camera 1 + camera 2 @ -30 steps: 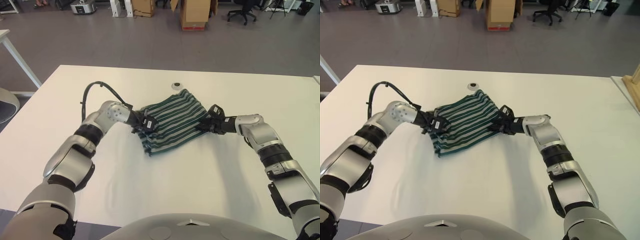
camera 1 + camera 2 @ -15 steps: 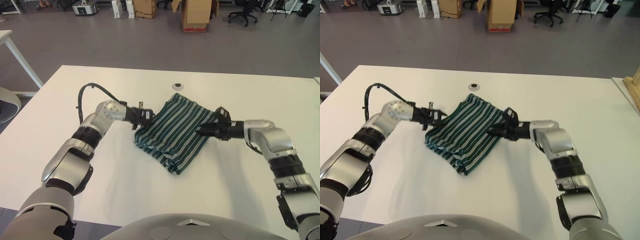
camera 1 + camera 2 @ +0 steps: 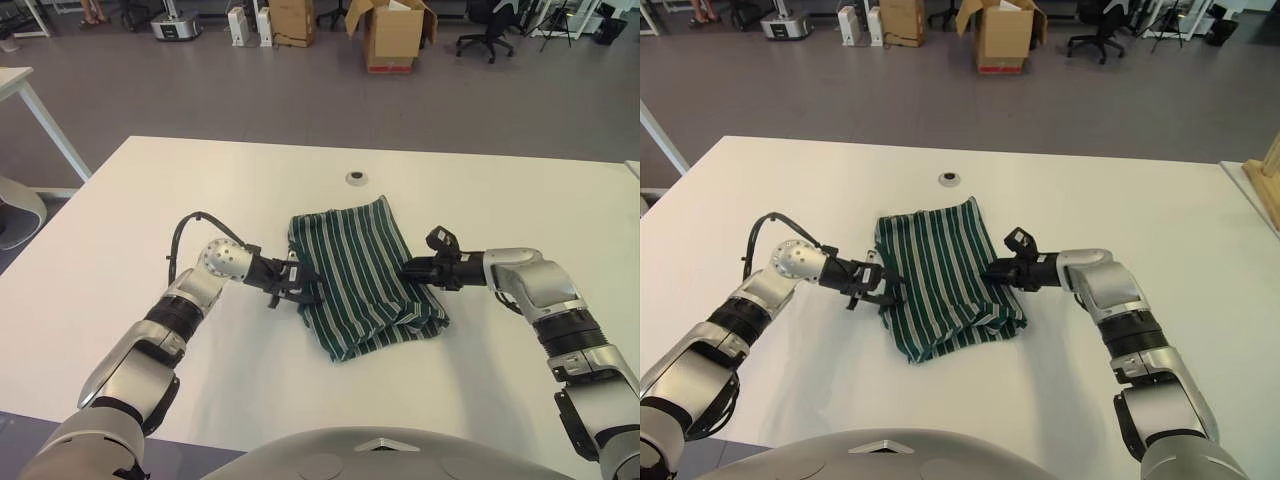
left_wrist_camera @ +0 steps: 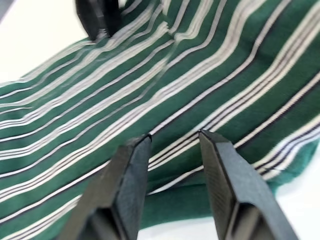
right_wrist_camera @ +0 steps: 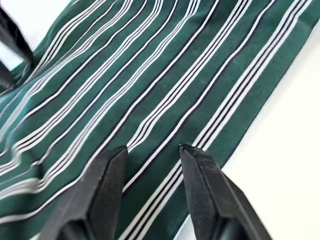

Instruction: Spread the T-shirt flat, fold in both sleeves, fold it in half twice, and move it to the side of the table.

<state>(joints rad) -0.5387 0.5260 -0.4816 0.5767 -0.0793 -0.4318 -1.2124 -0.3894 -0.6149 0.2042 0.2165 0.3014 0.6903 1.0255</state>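
Two grippers flanked one folded garment on the white table (image 3: 150, 200).

At left, the left gripper (image 3: 297, 288) lay low over the table, its fingertips at the left long edge of the T-shirt (image 3: 358, 270), about halfway along it. In the left wrist view its two fingers (image 4: 127, 180) stood parted with striped cloth in plain sight between and beyond them. It was therefore unclenched and held nothing, at most brushing the hem.

At centre, the T-shirt was a green-and-white striped oblong near the middle of the table. Its long axis ran from the robot's side toward the far edge, leaning slightly, and the stripes followed that axis. The near end looked thicker and rumpled, with layers showing, while the far end lay flatter.

At right, the right gripper (image 3: 408, 270) pointed inward at the opposite long edge, roughly level with the left one. In the right wrist view its fingers (image 5: 200, 175) were likewise spread above the cloth, gripping nothing. Whether the tips pressed the fabric could not be told.

The garment thus lay between the arms, inward of each gripper and about equally near to both. The short axis joined the two grippers. By judgement, a further halving would need the grips to shift toward one end, and a sideways slide would need both to close on these edges.
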